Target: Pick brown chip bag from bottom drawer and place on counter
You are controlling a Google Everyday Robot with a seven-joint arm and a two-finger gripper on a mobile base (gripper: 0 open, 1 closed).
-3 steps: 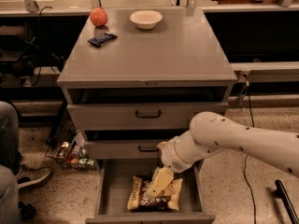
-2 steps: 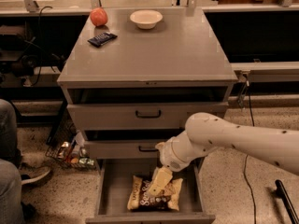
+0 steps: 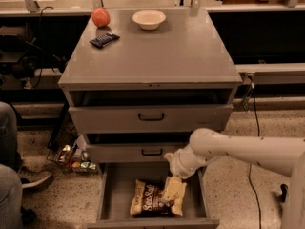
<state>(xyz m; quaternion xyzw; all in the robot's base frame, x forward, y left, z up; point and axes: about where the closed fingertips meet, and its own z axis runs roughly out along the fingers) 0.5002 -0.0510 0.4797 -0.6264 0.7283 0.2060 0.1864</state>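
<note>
Brown chip bag [image 3: 148, 199] lies in the bottom drawer [image 3: 116, 187], tool [image 3: 172, 194] at its right end, grip impossible to tell.

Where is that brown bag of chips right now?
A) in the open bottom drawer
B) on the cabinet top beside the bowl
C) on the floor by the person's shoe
A: the brown chip bag lies inside the pulled-out bottom drawer, with the end effector down at its right end.
</note>
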